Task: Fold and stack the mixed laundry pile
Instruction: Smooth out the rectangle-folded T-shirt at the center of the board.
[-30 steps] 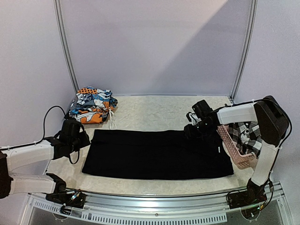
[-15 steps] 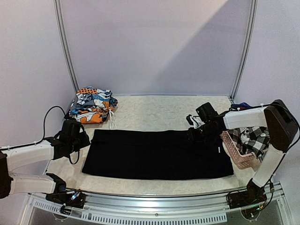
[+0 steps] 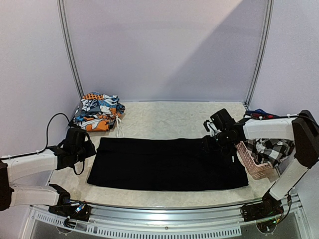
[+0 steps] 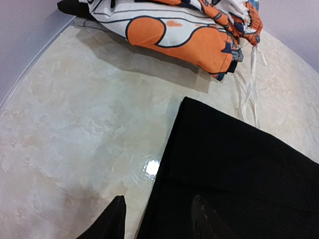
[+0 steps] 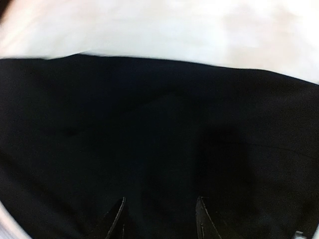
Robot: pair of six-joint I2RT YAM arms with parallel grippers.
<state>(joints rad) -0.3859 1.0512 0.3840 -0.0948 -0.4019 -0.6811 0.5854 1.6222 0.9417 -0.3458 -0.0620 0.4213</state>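
Mixed laundry pile, partway sorted: from above we see the large black garment (image 3: pixel 167 164) spread flat and long across the table (image 3: pixel 164 117). The orange-blue-white printed pieces (image 3: pixel 97 112) sit bunched at the far left corner, well apart from it. The black-and-white checked garment (image 3: pixel 269 147) waits in the pink basket (image 3: pixel 249 159) at the right edge. The left gripper (image 3: pixel 89 149) sits just beside the cloth's left end, while the right gripper (image 3: pixel 207 143) is over its far right edge.

From the left wrist, we see the left gripper (image 4: pixel 157 219) with its fingers parted and holding nothing. The black garment (image 4: pixel 239 169) has its side edge running between the two tips. The printed pieces (image 4: pixel 174 35) lie beyond on the bare table (image 4: pixel 75 124), a white drawstring (image 4: pixel 251 74) trailing toward the black cloth.

From the right wrist, the picture is blurred. The right gripper (image 5: pixel 159 216) shows its fingers apart over the black garment (image 5: pixel 149 124), and we see no cloth gathered between them. The pale table (image 5: pixel 174 25) lies past the hem.

We judge the step in hand to be the fold of the black piece, which is laid out but not yet doubled over. The next move calls for each gripper to pinch an edge or corner cleanly, catching every layer. Then both should lift and carry it across together so the fold lands square.
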